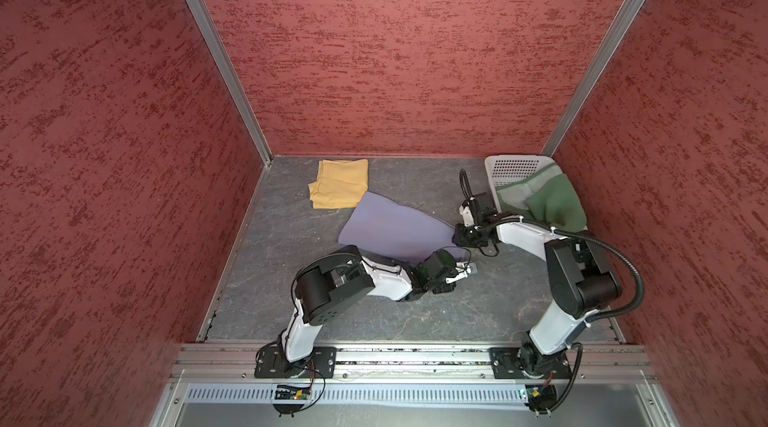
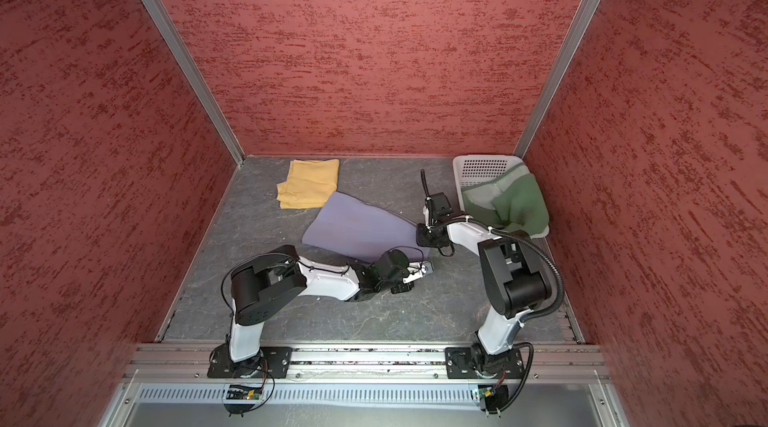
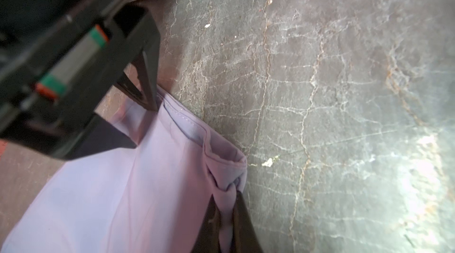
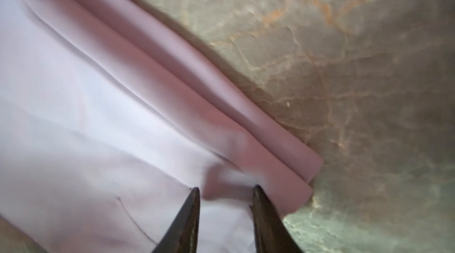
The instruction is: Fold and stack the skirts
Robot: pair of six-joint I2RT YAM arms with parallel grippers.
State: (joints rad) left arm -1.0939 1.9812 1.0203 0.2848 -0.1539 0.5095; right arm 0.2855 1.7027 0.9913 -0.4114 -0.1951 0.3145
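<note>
The pale lavender-grey skirt (image 1: 390,229) (image 2: 357,229) lies spread on the dark table, narrowing toward the right. My left gripper (image 3: 227,206) (image 1: 467,269) is shut on its near right corner, and cloth bunches between the fingers. My right gripper (image 4: 226,189) (image 1: 459,234) stands open over the far right corner (image 4: 258,165), where the cloth lies in layered folds. The mustard yellow skirt (image 1: 338,184) (image 2: 309,184) lies folded at the back left, and the lavender hem touches it. The dark green skirt (image 1: 548,200) (image 2: 515,200) is heaped in the basket.
The white perforated basket (image 1: 515,165) (image 2: 482,165) stands in the back right corner, close behind the right arm. Red walls close off three sides. Bare marbled table (image 3: 344,91) stretches in front of the skirt. A metal rail (image 1: 415,356) carries both arm bases.
</note>
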